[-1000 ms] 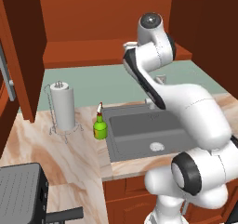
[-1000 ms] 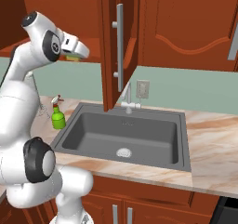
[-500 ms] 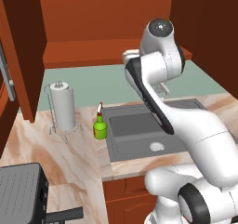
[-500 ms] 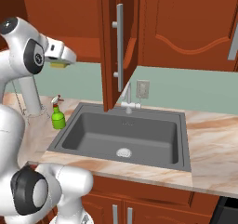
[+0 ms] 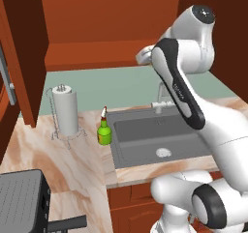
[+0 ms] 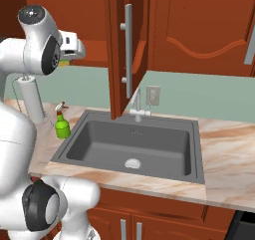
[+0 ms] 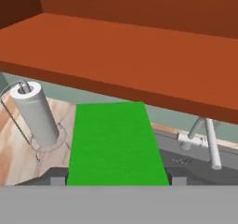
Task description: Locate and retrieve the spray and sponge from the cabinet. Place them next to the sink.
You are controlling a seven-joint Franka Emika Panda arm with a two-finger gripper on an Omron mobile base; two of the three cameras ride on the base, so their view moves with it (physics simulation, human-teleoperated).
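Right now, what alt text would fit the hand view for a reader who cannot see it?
A flat green sponge sits between the claw's two dark fingertips, just outside the cabinet's bare wooden shelf. Below stand a paper towel roll on the counter at left and the grey faucet at right.

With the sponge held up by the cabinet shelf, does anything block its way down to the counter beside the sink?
Nothing visible does. The sponge sits between the fingers, just off the shelf edge. Below lie the sink and open counter. The spray already stands at the sink's left edge, with the paper towel roll further left; both are easily avoided.
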